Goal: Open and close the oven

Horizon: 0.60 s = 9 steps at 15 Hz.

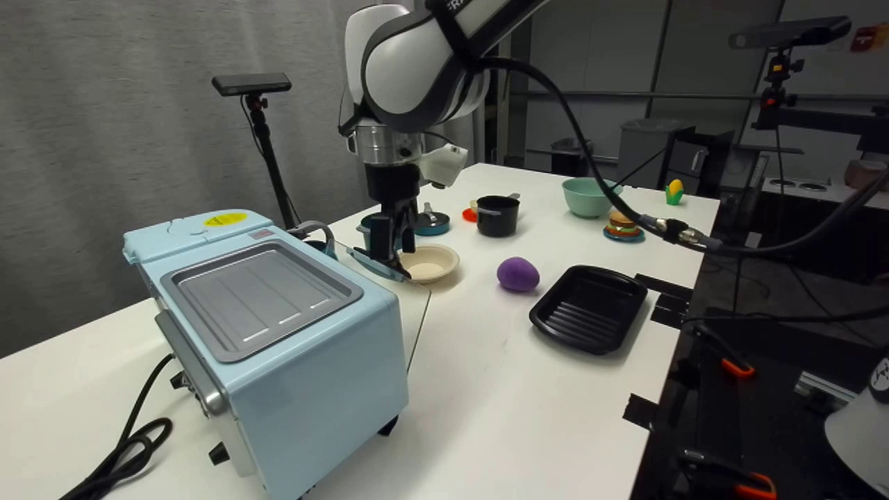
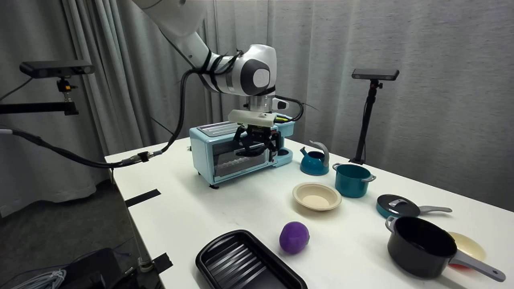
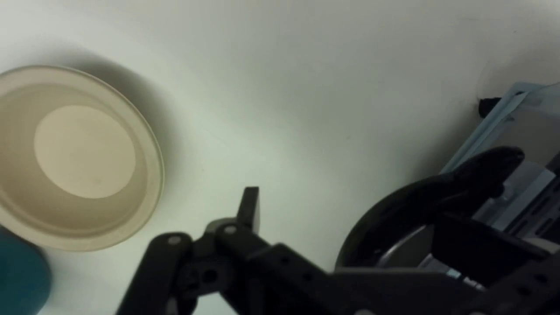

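In an exterior view, a pale blue toaster oven stands on a white table, its long axis receding toward the upper left, its glass door tilted outward and facing a cream bowl. Your gripper is at that door, jaws spread apart; whether it touches the glass is unclear. At the oven's back, a black cord lies looped. You also have, spread across the table, a purple eggplant, a black ridged tray, a teal kettle, a teal pot and a black saucepan. Strips of black tape mark the table's edge above a dark floor, while gray curtains hang behind a bar-shaped camera on a black stand.
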Each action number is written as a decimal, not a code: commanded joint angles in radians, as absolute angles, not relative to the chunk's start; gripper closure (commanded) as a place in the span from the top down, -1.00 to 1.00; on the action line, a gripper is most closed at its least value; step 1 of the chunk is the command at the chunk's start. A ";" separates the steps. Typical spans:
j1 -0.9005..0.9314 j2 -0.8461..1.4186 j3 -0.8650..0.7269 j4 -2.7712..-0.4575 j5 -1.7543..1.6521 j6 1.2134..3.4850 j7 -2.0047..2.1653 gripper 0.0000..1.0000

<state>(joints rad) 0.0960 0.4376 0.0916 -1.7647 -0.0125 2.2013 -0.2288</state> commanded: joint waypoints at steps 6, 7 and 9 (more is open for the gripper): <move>0.128 0.466 0.078 -1.785 -0.156 2.181 -0.145 1.00; 0.131 0.469 0.076 -1.786 -0.173 2.180 -0.134 1.00; 0.138 0.476 0.072 -1.789 -0.208 2.177 -0.113 1.00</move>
